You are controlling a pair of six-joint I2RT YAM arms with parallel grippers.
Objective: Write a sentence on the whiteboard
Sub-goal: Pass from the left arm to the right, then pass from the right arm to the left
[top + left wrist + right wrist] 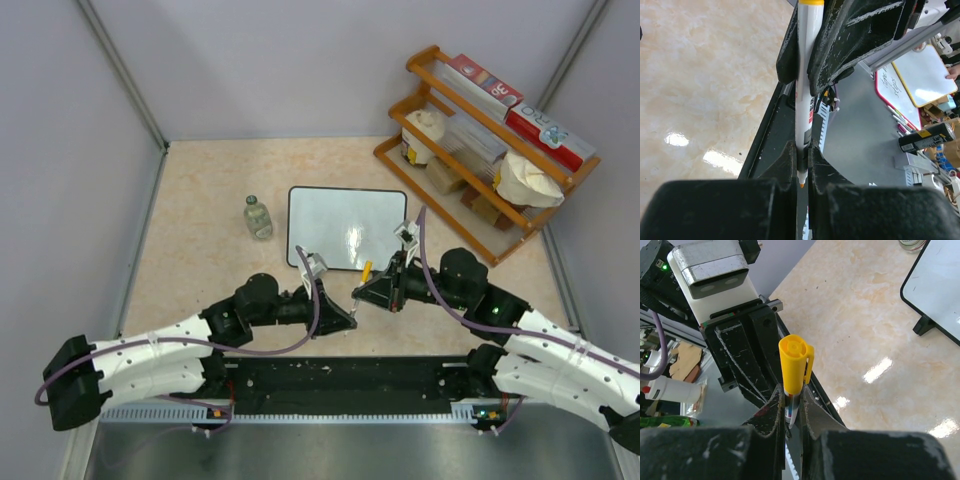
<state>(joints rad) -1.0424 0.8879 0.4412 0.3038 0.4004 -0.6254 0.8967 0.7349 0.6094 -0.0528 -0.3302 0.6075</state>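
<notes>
The whiteboard [347, 228] sits mid-frame on the table [200, 200] in the top view, just above the left gripper [801, 160] and the nearer right gripper [791, 407], both clamped on one marker [804, 75] whose yellow end points up-frame toward it.

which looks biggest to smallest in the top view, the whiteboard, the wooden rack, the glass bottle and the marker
1. wooden rack
2. whiteboard
3. glass bottle
4. marker: only a small yellow part of it shows, so its place below the bottle is unsure
</notes>
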